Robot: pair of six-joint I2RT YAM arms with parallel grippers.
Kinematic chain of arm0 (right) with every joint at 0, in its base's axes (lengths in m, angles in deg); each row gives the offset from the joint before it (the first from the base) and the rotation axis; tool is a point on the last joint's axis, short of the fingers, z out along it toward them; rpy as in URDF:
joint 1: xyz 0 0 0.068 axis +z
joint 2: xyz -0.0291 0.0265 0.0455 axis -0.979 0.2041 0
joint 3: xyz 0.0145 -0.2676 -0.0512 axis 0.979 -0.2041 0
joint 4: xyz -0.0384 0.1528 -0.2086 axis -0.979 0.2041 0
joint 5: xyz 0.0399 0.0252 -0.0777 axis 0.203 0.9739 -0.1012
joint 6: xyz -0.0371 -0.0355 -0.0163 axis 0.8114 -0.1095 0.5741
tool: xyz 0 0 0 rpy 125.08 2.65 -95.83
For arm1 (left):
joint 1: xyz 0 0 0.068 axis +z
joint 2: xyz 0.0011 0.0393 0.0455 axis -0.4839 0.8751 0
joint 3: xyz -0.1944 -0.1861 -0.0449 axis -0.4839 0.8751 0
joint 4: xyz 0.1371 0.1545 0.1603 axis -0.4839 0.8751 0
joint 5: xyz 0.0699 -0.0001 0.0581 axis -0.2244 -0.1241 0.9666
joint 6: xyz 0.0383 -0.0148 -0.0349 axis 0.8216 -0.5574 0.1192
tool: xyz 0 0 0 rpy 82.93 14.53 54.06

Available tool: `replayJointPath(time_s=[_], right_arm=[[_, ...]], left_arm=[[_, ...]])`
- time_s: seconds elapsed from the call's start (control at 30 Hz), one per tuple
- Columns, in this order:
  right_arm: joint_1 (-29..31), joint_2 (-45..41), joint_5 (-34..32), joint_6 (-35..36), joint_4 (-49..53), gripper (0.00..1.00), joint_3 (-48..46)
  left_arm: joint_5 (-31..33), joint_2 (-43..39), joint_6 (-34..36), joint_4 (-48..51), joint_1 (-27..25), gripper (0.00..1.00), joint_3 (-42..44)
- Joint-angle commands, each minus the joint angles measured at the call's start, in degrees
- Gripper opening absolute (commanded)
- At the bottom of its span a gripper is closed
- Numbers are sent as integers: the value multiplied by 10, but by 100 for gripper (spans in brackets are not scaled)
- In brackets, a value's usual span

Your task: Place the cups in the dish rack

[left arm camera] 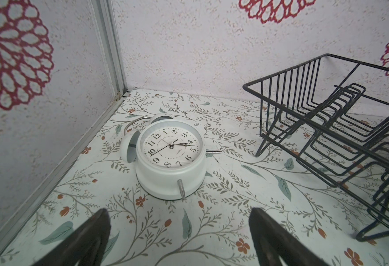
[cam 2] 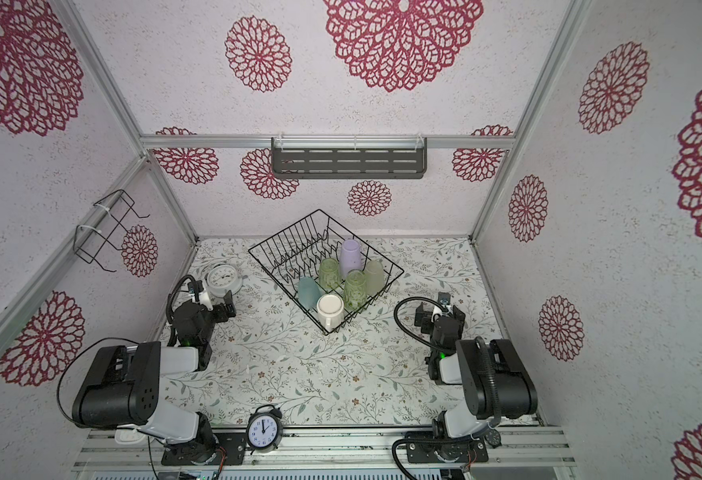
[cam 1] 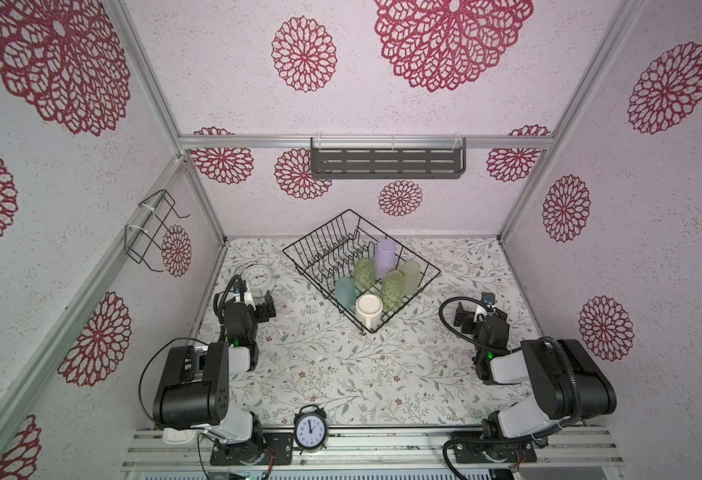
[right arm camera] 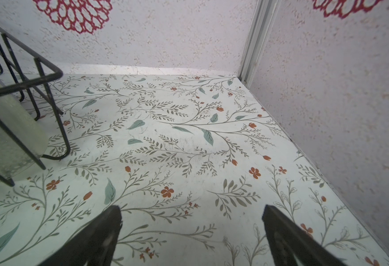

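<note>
Rack: the dish rack [cam 1: 324, 249], a square black wire basket, stands cornerwise on the floral-printed table [cam 1: 341, 374], toward the back wall.
Contents: all six cups [cam 2: 355, 293] are inside it, crowded into the near and right part beside the upright plate tines.
Back of the rack: the lilac tumbler [cam 1: 384, 257], opaque and matte, with the pale yellowish tumbler [cam 1: 411, 276], frosted, to its right.
Middle: the far green tumbler [cam 1: 364, 274] and the near green tumbler [cam 1: 393, 293] — both translucent and faintly patterned.
Front: the light-blue tumbler [cam 1: 345, 293] appears to lean at the left side; the white mug [cam 1: 369, 309] sits in the near corner, flat white base up.
Left arm: the left gripper [left arm camera: 179, 211] has its dark fingers spread wide with nothing between them, low over the table, just short of a white alarm clock [left arm camera: 170, 159] lying face up.
Right arm: the right gripper [right arm camera: 192, 208] is likewise wide apart and empty, above bare table to the right of the rack.
Surroundings: a black alarm clock [cam 1: 310, 428] stands at the front edge — a grey slotted shelf [cam 1: 386, 162] hangs on the back wall, and a small wire holder [cam 1: 152, 230] hangs on the left one.
</note>
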Motion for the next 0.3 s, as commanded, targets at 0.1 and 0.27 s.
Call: replayJointPath(time_s=[0.1,0.27], right_arm=[[-6,-7,12,-9,-12,99,13],[-6,-9,9,-7,-16,99,11]], left_arm=[[2,0,2,-3,6,97,-7],[2,0,1,-3,5,97,-7]])
